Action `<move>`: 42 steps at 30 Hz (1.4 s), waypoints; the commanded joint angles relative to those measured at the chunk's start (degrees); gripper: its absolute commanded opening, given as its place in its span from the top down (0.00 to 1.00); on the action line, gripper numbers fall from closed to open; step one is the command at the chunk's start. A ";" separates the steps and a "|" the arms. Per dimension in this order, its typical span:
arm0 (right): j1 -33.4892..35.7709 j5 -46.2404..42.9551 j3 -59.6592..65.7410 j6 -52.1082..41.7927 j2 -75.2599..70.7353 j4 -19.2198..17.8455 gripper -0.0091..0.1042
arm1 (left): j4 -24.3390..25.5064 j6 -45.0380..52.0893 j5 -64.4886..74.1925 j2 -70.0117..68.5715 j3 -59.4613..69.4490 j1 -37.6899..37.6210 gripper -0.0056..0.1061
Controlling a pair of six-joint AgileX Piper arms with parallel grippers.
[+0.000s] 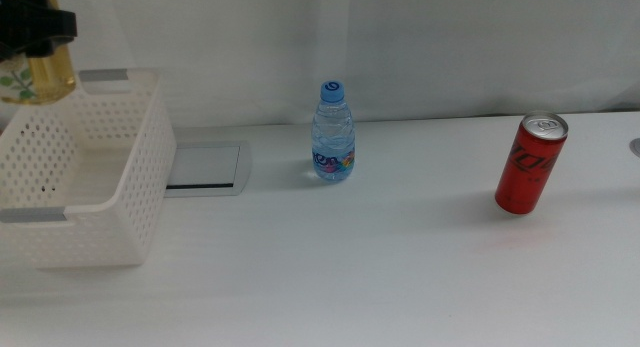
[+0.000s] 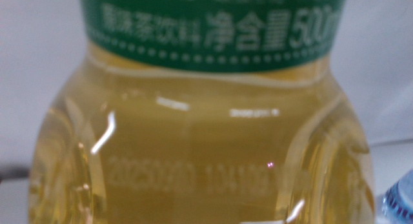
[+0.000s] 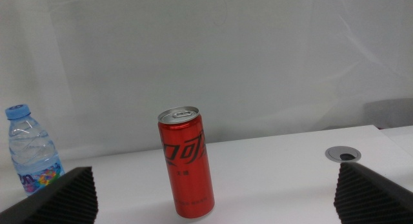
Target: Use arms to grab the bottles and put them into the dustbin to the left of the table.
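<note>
We log the left gripper (image 1: 35,32) holding the yellow tea bottle (image 1: 40,77) upright over the dustbin's (image 1: 130,187) far corner, apparently inside its rim; the right gripper (image 3: 213,198), jaws wide, waits facing the red can (image 3: 187,162).

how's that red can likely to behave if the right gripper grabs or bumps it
The red can stands upright, tall and slim, so a bump high up would probably tip it, and it could then roll. Its smooth glossy wall may be slippery. The right gripper is open and well clear of it, with room to close around the middle.
</note>
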 commanded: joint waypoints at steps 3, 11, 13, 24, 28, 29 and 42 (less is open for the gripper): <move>-0.31 -0.77 2.18 -0.28 -1.80 -0.42 0.01 | 11.00 -11.80 5.79 -0.76 -4.78 0.12 0.98; -0.31 -0.77 2.18 -0.28 -1.80 -0.42 0.01 | 16.03 -16.92 8.02 1.91 -5.59 0.12 0.98; -0.31 -0.77 2.18 -0.28 -1.80 -0.42 0.01 | 16.03 -16.92 8.02 4.07 -5.59 0.12 0.98; -0.31 -0.81 2.18 -0.28 -1.80 -0.42 0.01 | 14.27 -17.48 3.50 18.22 -5.59 0.12 0.98; -0.31 -0.92 2.18 -0.28 -1.80 -0.42 0.01 | 14.27 -17.48 2.32 21.36 -5.59 0.12 0.98; -0.31 -0.92 2.18 -0.28 -1.80 -0.42 0.01 | 14.27 -17.48 1.79 21.96 -5.59 0.12 0.98; -0.31 -0.92 2.18 -0.28 -1.80 -0.42 0.01 | 14.11 -17.48 -0.75 24.73 -5.59 0.12 0.97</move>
